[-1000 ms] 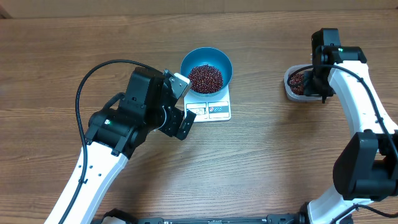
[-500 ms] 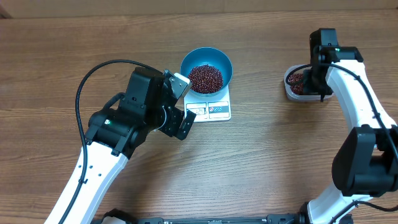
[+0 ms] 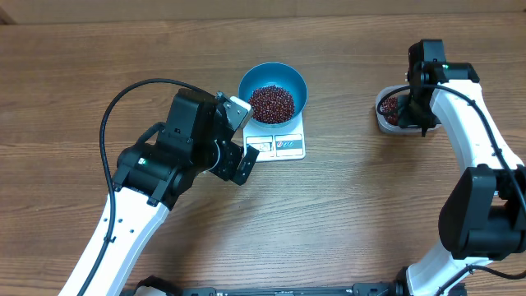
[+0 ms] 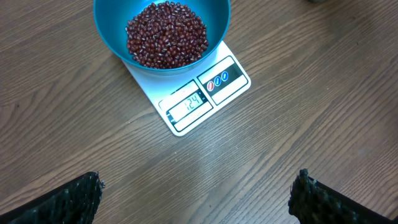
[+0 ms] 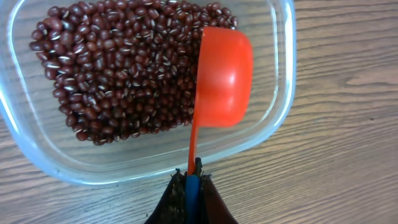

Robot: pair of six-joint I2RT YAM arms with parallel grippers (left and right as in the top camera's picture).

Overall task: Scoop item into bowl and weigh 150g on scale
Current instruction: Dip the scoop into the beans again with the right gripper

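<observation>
The bright blue bowl (image 3: 274, 92) (image 4: 161, 34) sits on the white scale (image 3: 279, 145) (image 4: 196, 99) and holds a heap of red-brown beans (image 4: 166, 34). My left gripper (image 4: 196, 196) hovers open over bare wood, just short of the scale's display edge. A clear tub (image 5: 149, 87) (image 3: 392, 109) at the right holds more beans (image 5: 118, 68). My right gripper (image 5: 191, 186) is shut on the handle of an orange scoop (image 5: 221, 78). The scoop's cup is turned on its side over the tub's right part, above the beans.
The left arm (image 3: 156, 173) and its black cable (image 3: 123, 103) cross the table's left half. At the right edge, the right arm (image 3: 477, 156) stretches from the front to the tub. Bare wood lies between scale and tub.
The right arm has shifted slightly to the left over the tub. The left arm, bowl and scale have not moved.
</observation>
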